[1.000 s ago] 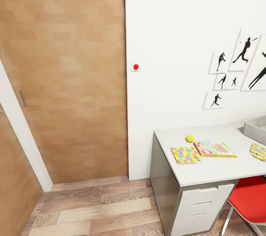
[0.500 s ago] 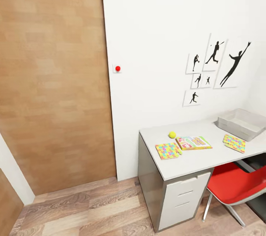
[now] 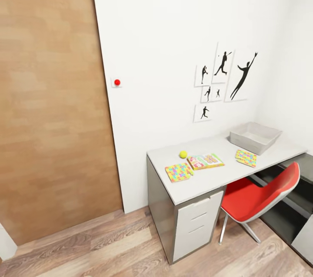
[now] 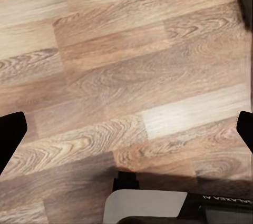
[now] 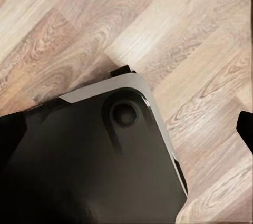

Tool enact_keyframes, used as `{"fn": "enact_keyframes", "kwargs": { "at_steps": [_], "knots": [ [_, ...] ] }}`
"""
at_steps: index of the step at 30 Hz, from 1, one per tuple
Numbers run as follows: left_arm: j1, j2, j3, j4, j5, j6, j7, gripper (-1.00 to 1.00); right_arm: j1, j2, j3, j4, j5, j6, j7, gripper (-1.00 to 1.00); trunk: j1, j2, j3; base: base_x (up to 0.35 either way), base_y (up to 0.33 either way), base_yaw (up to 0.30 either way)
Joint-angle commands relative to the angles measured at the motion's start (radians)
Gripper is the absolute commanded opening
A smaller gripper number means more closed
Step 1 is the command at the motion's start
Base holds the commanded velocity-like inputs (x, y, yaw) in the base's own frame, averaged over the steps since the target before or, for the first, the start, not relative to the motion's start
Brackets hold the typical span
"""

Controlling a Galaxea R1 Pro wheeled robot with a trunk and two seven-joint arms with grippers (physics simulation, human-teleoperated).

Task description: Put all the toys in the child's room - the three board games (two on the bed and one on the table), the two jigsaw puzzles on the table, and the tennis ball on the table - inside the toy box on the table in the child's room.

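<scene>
While we face the white wall [image 3: 174, 29] with its black baseball silhouettes [image 3: 221, 79], the table [image 3: 204, 181] stands ahead of us to the right, a red chair [image 3: 256, 194] tucked at its front. On its far right end sits the toy box [image 3: 254, 137], shallow and open-topped. Near the table's left end lies one board game [image 3: 205, 160], flat and printed, with a jigsaw puzzle [image 3: 178, 172] just beside it on the near side and the second jigsaw puzzle [image 3: 246, 157] further right, close to the toy box. The tennis ball [image 3: 183, 154] rests just behind the board game's left corner.

We judge the board game stiff and light, best pinched across a short edge that we first slide over the table's rim. The puzzles look thin and flat against the top, so a fingertip under one corner seems needed. The ball will roll if nudged; we would close on it across its middle from above.

Our left gripper [image 4: 126, 134] hangs over the plank floor [image 4: 126, 66] with its dark fingertips [image 4: 11, 134] spread wide and nothing between them. Of our right gripper both fingertips show, above the robot's base [image 5: 95, 155], spread wide with nothing between them.
</scene>
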Motion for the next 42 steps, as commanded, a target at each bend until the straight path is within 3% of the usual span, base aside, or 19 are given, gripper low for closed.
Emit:
{"fn": "enact_keyframes", "kwargs": {
  "at_steps": [1, 32, 42],
  "knots": [
    [0.0, 0.0, 0.007, -0.001, 0.003, 0.002, -0.006, 1.0, -0.001, 0.0, -0.004, 0.001, -0.002, -0.003, -0.001, 1.0, -0.004, 0.006, 0.002, -0.002, 0.0, -0.277],
    [0.0, -0.001, 0.007, -0.001, 0.002, 0.002, -0.005, 1.0, -0.001, 0.0, -0.007, 0.001, -0.003, -0.004, -0.001, 1.0, -0.123, 0.223, 0.099, 0.0, 0.0, -0.278],
    [0.0, -0.002, 0.006, -0.001, 0.002, 0.003, -0.005, 1.0, -0.001, -0.001, -0.008, 0.001, -0.005, -0.005, 0.0, 1.0, -0.123, 0.223, 0.099, 0.0, 0.0, -0.278]
  ]
}}
